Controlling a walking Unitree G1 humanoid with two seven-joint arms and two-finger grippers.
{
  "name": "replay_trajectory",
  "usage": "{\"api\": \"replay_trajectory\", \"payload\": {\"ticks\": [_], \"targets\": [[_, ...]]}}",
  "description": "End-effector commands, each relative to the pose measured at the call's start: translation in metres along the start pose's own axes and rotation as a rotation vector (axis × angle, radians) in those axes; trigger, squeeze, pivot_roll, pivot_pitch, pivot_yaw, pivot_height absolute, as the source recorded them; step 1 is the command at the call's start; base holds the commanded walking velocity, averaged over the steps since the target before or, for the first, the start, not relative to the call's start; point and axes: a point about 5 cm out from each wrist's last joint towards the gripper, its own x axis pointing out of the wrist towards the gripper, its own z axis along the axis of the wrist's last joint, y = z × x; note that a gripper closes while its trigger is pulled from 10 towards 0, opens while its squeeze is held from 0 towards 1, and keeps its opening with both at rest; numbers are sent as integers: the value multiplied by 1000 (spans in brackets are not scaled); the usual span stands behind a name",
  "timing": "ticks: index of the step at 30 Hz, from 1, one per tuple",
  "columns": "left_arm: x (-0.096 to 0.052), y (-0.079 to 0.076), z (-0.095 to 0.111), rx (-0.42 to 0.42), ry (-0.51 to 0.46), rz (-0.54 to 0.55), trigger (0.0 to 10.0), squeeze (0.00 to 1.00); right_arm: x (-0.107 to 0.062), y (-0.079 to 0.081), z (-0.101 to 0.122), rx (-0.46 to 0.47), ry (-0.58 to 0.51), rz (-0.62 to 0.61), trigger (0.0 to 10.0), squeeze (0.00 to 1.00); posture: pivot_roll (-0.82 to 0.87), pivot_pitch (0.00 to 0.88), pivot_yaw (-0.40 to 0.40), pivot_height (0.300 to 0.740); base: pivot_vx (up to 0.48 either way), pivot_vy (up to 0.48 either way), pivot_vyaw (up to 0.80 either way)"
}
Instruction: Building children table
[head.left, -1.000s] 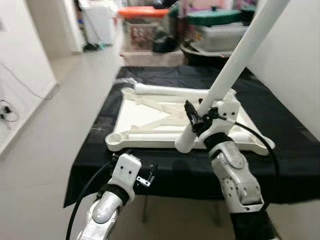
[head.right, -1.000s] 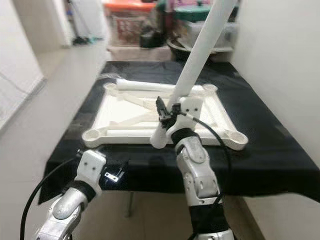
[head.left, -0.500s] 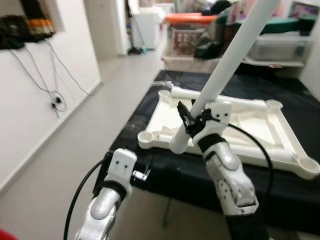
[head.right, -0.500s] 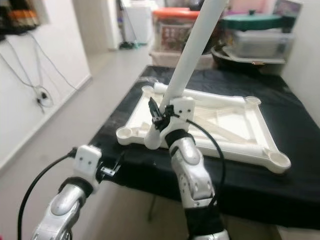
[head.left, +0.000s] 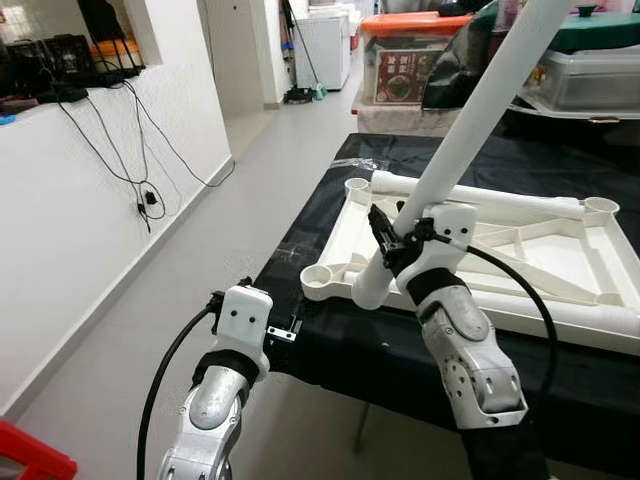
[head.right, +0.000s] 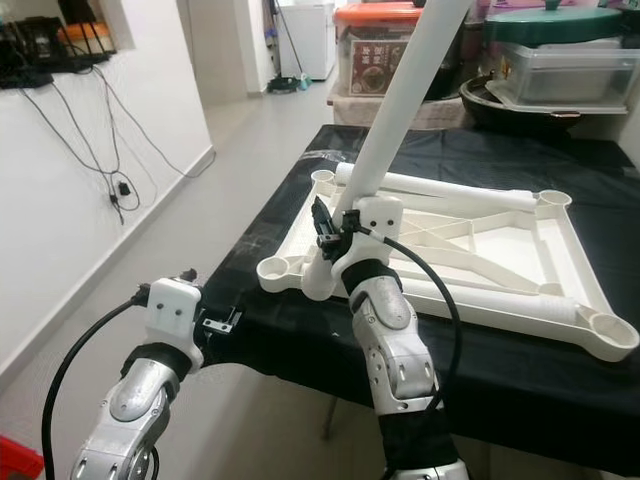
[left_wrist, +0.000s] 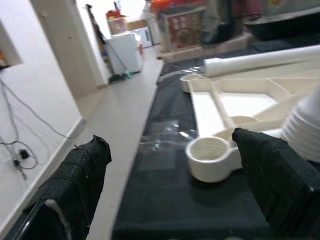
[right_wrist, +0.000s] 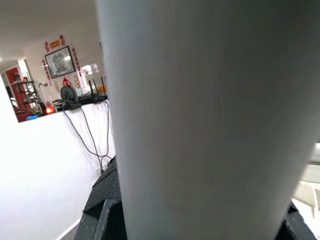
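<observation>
Far left is just a white wall with some dangling cables, nothing to do with the job. Next over, the left gripper hangs low off the near-left corner of the tabletop, which has a black cloth on it. Its jaws are spread wide with nothing between them, and its wrist cam looks straight at the near corner socket of the frame. That frame is the kids' table top flipped upside down, flat on the cloth, with a round socket at each corner and one loose leg lying across its far edge.

Then the right gripper, jaws clamped on a second white leg, the tube, near its lower end. The tube leans up and away to the right, and its bottom end sits just beside that near-left socket, not in it yet.

My take on doing this bit well: stand the tube up so it's in line with the socket, centre the end over the hole, then push or twist straight down. Going in tilted will likely jam or shove the frame, so the free left gripper could steady that corner.
</observation>
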Motion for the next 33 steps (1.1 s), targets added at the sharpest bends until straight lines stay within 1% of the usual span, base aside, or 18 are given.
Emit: {"api": "replay_trajectory", "payload": {"ticks": [1,4,8,13,23,33], "targets": [[2,7,3,11,2,36,10000,0,0,6,2,15,-19,28,10000,0,-9,0,13,740,0,0,0],[4,11,6,21,-11,60,10000,0,1,8,3,16,-28,33,10000,0,13,0,15,740,0,0,0],[5,10,9,35,-25,57,10000,0,1,9,4,27,-32,34,10000,0,22,0,2,740,0,0,0],[2,6,8,37,-18,44,10000,0,1,13,4,37,-33,56,10000,0,19,0,0,740,0,0,0],[0,2,7,36,-13,39,10000,0,3,14,6,45,-34,60,10000,0,23,0,-11,740,0,0,0],[-2,-7,6,38,-8,15,10000,0,3,15,5,49,-32,70,10000,0,23,0,-15,740,25,0,0]]}}
